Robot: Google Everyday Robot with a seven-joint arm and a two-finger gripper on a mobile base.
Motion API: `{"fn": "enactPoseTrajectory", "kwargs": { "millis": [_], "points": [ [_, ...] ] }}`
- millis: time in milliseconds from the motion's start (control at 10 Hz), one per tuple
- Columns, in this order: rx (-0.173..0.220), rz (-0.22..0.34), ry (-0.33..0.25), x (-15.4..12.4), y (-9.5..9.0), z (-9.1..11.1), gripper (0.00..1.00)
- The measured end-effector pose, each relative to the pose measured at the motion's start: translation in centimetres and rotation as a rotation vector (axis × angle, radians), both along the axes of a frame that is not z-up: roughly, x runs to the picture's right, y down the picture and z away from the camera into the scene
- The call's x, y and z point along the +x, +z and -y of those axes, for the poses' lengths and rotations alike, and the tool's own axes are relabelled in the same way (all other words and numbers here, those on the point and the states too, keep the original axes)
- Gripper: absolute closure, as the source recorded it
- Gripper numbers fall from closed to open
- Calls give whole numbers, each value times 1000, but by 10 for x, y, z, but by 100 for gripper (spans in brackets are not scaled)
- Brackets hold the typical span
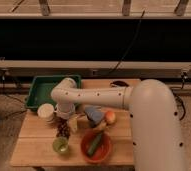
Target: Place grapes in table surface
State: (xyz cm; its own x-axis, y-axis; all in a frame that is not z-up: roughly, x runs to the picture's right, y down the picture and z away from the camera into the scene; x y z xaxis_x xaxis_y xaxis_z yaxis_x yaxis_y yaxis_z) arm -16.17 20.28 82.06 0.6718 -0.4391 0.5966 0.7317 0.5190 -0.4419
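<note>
so the gripper [64,116] hangs with fingers spread wide, nothing pinched. The grapes [63,129] sit on the table surface [33,146] at its 6 o'clock, green cup [61,145] at their 6.

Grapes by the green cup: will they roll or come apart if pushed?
The grapes look like a small loose bunch, so they would probably flop and drag rather than roll; single berries might detach. Pushed toward the green cup, they could tip it. The gripper hangs just above them.
</note>
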Motion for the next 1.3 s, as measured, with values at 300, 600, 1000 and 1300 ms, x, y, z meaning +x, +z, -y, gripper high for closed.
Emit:
{"fn": "enactPoseTrajectory", "kwargs": {
  "millis": [300, 600, 1000, 1300],
  "points": [
    [8, 19, -18, -10, 2, -3, 20],
    [22, 23, -49, -15, 6, -8, 38],
    [31, 13, -66, -14, 11, -11, 78],
    [28, 14, -46, 2, 8, -7, 100]
  ]
}}
